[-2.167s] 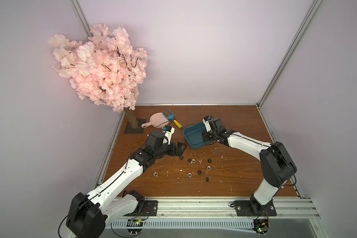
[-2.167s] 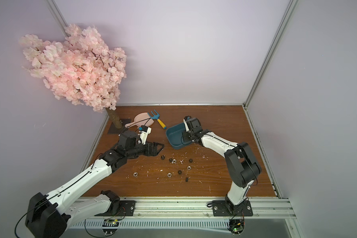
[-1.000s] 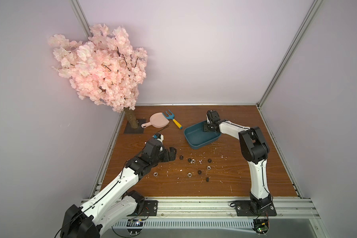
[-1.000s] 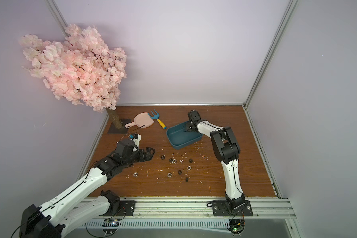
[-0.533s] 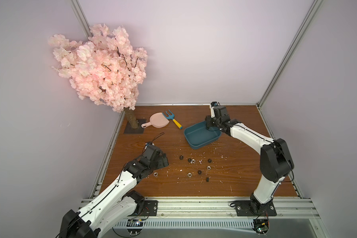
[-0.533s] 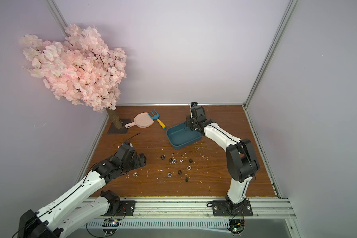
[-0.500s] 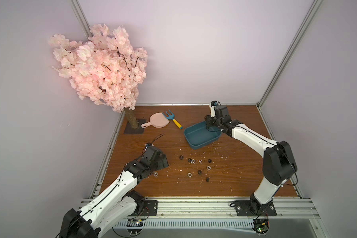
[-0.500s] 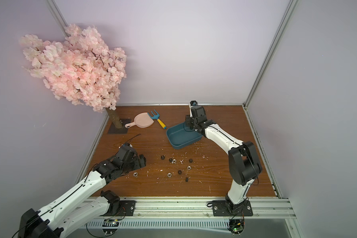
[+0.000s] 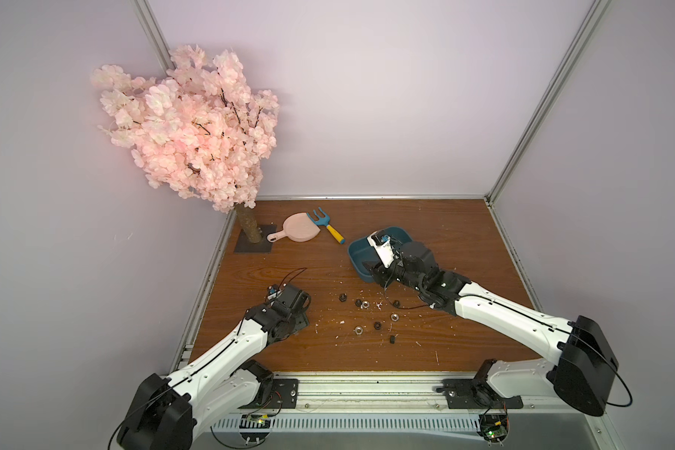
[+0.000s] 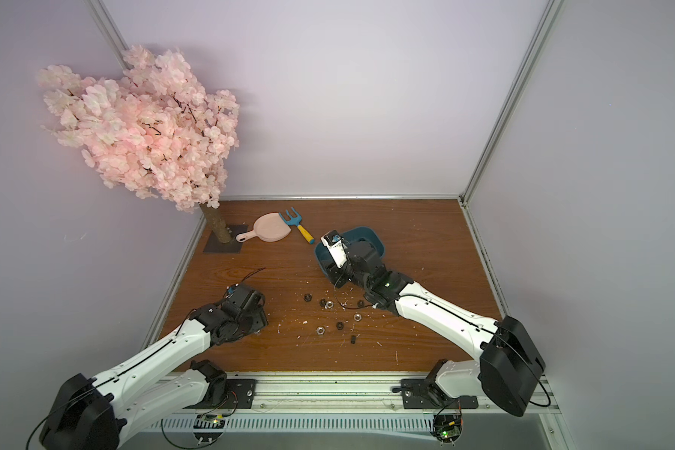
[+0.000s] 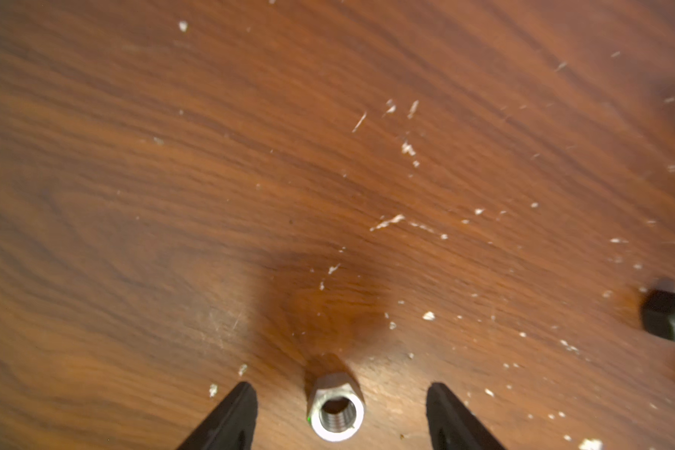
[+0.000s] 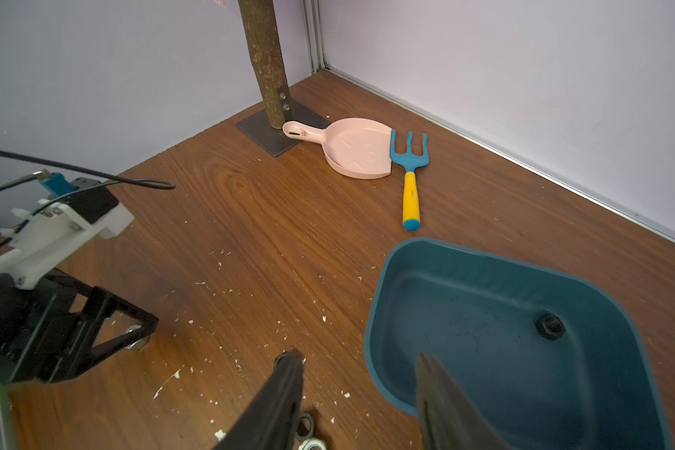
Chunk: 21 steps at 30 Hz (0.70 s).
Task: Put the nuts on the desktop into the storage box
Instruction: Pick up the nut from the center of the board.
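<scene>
Nuts point(image 9: 358, 330): small, stiff metal, probably light and slippery, lying scattered mid-desktop point(image 9: 289, 253); one black nut point(image 12: 550, 326) is sitting in the box point(image 12: 484, 269).
Hold: likely across opposite flats.
Left gripper point(image 11: 341, 389): straddling a silver nut point(image 11: 336, 407), jaws apart, not touching.
Right gripper point(image 12: 357, 360): hanging apart, empty, at the box rim.
Desktop: scuffed, flecked woodgrain.
Room: lilac walls enclosing.
</scene>
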{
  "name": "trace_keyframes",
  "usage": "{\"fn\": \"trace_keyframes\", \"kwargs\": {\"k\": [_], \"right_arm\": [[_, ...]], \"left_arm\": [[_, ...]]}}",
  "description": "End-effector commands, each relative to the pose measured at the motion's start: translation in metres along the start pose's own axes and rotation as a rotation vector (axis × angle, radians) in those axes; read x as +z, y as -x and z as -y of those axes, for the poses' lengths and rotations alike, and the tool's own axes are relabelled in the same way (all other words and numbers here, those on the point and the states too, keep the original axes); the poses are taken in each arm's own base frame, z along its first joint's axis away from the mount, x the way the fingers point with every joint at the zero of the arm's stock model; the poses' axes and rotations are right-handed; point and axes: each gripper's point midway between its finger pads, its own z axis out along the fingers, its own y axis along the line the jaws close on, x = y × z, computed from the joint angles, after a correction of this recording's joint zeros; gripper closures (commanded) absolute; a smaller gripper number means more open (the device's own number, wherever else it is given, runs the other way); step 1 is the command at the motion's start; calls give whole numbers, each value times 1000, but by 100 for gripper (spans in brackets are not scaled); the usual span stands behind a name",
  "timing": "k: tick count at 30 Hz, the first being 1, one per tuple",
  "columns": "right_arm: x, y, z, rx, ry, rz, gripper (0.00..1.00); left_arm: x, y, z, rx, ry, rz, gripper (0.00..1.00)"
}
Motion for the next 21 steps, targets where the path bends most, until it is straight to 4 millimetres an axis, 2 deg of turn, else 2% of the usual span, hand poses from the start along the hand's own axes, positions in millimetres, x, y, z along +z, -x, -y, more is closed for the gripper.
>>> {"fn": "trace_keyframes", "kwargs": {"k": [1,7,12,21], "right_arm": [[-15,36,-7,-8,24,134,47],[-19,44,-9,-17,20,141,48],[-23,49,-8,-4,13,163,48],[-27,53,-6,20,0,179,48]], "left_arm": [[8,-5,-16,-10,85,-16,30],[18,-10,-15,3,110,-56,35],[25,-15,-14,12,113,-82,45],[35,-39,-5,-3,65,-207,53]]}}
